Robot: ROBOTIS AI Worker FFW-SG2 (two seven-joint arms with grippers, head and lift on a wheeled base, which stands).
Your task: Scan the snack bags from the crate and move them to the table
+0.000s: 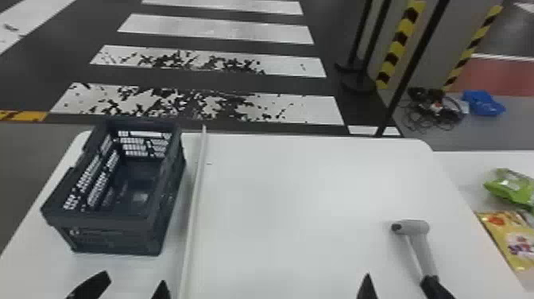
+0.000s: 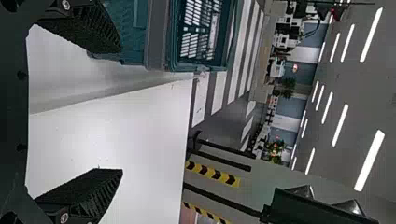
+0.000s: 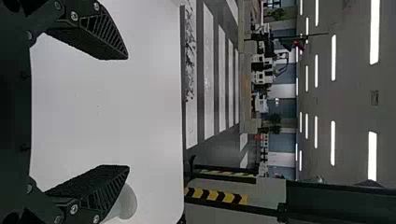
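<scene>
Nearest the camera, the left hand (image 1: 134, 277) and right hand (image 1: 397, 276) show their black fingertips at the head view's near edge, over the white worktop (image 1: 302, 199). That view takes in two snack bags on a second worktop (image 1: 471, 165) to the right, while both wrist views look out toward ceiling lights (image 2: 343, 125). The green snack bag (image 1: 510, 189) lies farther off than the yellow snack bag (image 1: 512, 242), and both are to the right of the right hand, well apart from the left one. The dark crate (image 1: 107, 235) stands upright at the left, beyond the left hand, with a pale strip (image 1: 194, 206) just to its right. A grey scanner (image 1: 423, 242) lies near the right hand, partly behind one finger in the right wrist view; contact there cannot be told. Each hand has its fingers spread wide, white worktop showing between them.
</scene>
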